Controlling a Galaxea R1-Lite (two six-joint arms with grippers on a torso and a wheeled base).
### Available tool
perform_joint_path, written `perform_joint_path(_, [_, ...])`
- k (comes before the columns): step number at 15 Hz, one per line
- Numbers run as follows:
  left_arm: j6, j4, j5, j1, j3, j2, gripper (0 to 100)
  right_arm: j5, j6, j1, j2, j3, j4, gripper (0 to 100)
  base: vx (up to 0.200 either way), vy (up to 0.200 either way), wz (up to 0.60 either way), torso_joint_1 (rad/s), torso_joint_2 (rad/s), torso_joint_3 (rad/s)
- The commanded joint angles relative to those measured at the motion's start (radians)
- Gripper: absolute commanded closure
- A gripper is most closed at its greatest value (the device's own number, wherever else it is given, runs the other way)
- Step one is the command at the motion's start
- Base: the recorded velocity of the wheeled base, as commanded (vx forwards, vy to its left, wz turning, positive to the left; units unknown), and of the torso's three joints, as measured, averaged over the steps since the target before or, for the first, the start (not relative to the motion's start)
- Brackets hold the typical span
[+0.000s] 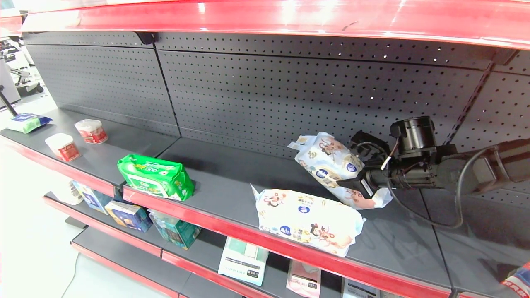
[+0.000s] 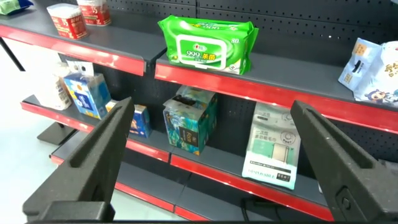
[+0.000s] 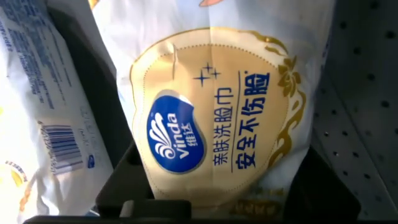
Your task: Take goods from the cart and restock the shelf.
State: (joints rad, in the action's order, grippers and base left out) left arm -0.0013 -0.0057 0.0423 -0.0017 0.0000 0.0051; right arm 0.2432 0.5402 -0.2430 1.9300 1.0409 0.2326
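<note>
My right gripper (image 1: pixel 357 182) is shut on a white cartoon-printed tissue pack (image 1: pixel 329 163), held tilted just above the grey upper shelf (image 1: pixel 232 182), close to the pegboard back. In the right wrist view the pack (image 3: pixel 211 112) sits between the dark fingers (image 3: pixel 124 190). A second, similar pack (image 1: pixel 308 219) lies flat at the shelf's front edge, just in front of the held one, and its side (image 3: pixel 37 124) is seen beside it. A green wipes pack (image 1: pixel 155 176) lies further left on the shelf. My left gripper (image 2: pixel 211 106) is open and empty, facing the lower shelves below the green pack (image 2: pixel 207 42).
Two small round tubs (image 1: pixel 62 147) (image 1: pixel 92 131) and a blue-green pack (image 1: pixel 28 122) lie on the left shelf section. The lower shelf holds a blue box (image 1: pixel 128 215), a teal box (image 1: pixel 176 229) and a white-green box (image 1: pixel 244 260). A red lip edges each shelf.
</note>
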Motion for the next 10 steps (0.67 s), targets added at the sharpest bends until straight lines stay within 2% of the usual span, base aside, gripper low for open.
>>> perform_joint_path(1, [0.000,0.000,0.001,0.000,0.000,-0.001,0,-0.002,0.004,-0.012,0.010,0.005,0.001,100,0.000,0.000,0.00,0.000,0.00,0.000])
perform_joint_path(2, [0.000,0.000,0.001,0.000,0.000,-0.001,0,-0.002,0.004,-0.013,0.012,0.005,0.001,100,0.000,0.000,0.00,0.000,0.00,0.000])
perform_joint_path(3, [0.000,0.000,0.001,0.000,0.000,-0.001,0,-0.015,0.006,-0.019,0.021,0.007,0.001,0,0.000,0.000,0.00,0.000,0.00,0.000])
perform_joint_path(10, [0.000,0.000,0.001,0.000,0.000,-0.001,0,-0.024,0.007,-0.010,0.032,0.022,0.004,0,0.000,0.000,0.00,0.000,0.00,0.000])
